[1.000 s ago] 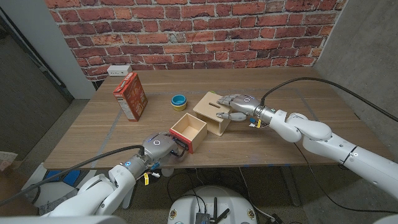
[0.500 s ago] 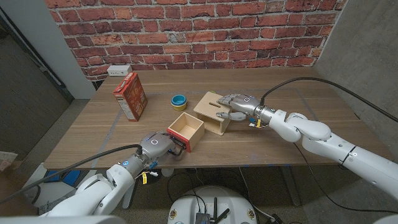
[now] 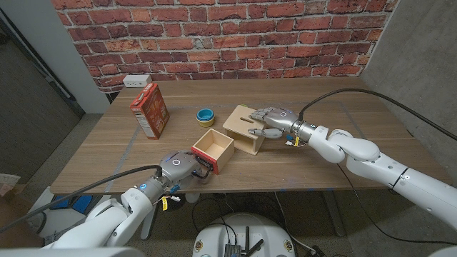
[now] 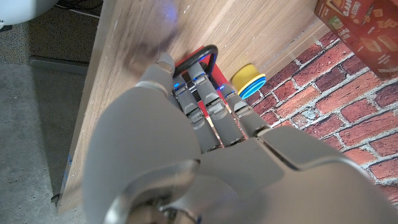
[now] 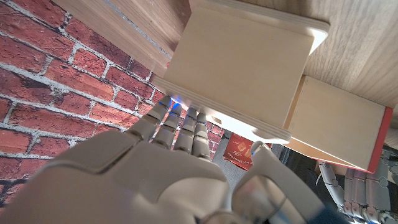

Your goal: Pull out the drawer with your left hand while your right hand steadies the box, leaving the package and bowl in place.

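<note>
Wooden table (image 3: 300,168) in front of a red brick wall (image 3: 228,36), white power outlet box (image 3: 136,80) at the far left edge. The light wooden box (image 3: 245,126) sits mid-table, and its drawer (image 3: 215,149) is pulled well out toward the near edge, red front, nothing inside that I can see. Left hand (image 3: 182,167) has its fingers (image 4: 198,87) hooked on the black handle (image 4: 208,53). Right hand (image 3: 271,121) lies on the box top, fingers spread over it, thumb near its front edge. Red package (image 3: 149,109) stands at the left, and 1 yellow-and-blue bowl (image 3: 206,116) sits just left of the box.
</note>
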Available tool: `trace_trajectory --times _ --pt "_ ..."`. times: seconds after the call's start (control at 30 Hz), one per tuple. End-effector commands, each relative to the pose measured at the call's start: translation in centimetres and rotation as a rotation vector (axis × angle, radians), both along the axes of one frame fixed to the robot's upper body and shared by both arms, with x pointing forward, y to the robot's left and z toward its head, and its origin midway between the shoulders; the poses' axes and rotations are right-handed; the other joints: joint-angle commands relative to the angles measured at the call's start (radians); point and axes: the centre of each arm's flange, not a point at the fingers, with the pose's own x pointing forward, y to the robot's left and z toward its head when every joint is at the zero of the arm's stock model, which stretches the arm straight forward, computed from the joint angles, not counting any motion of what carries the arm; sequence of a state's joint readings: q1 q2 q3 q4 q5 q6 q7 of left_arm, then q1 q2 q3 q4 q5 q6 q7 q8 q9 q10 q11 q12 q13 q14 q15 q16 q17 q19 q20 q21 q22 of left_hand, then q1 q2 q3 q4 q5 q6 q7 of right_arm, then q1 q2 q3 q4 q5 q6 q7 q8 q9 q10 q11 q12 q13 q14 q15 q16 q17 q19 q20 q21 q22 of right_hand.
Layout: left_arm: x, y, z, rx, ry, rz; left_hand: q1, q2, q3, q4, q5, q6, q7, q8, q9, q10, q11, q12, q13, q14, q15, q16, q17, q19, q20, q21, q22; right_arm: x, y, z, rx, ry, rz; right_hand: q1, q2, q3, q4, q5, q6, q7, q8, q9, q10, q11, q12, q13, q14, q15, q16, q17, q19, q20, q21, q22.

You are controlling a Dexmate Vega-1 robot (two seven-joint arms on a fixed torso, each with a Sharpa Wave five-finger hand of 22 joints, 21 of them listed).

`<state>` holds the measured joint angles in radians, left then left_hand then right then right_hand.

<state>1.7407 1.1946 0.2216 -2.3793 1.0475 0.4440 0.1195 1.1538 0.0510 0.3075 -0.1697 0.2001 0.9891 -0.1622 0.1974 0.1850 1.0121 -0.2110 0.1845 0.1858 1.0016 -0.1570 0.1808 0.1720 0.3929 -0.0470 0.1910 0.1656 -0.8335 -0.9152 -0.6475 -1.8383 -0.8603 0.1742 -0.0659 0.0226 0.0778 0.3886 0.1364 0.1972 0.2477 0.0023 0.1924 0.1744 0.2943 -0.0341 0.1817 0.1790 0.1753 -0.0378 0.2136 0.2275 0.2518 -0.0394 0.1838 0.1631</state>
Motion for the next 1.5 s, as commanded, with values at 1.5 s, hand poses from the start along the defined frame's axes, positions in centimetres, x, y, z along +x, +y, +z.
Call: trace_trajectory --times 1.5 --pt "-1.1 1.3 1.6 -0.046 -0.053 -0.073 -0.232 -0.049 0.028 0.036 -0.003 -0.09 0.006 -0.002 -0.001 -0.098 0.0 0.002 -0.003 -0.101 -0.073 -0.002 -0.001 0.006 -0.158 -0.004 0.003 -1.7 0.3 1.5 0.04 -0.046 0.02 -0.005 0.035 0.009 0.002 0.007 0.002 -0.003 -0.003 0.004 0.002 -0.005 0.007 0.005 0.0 -0.04 0.002 0.002 0.019 -0.057 0.005 0.002"
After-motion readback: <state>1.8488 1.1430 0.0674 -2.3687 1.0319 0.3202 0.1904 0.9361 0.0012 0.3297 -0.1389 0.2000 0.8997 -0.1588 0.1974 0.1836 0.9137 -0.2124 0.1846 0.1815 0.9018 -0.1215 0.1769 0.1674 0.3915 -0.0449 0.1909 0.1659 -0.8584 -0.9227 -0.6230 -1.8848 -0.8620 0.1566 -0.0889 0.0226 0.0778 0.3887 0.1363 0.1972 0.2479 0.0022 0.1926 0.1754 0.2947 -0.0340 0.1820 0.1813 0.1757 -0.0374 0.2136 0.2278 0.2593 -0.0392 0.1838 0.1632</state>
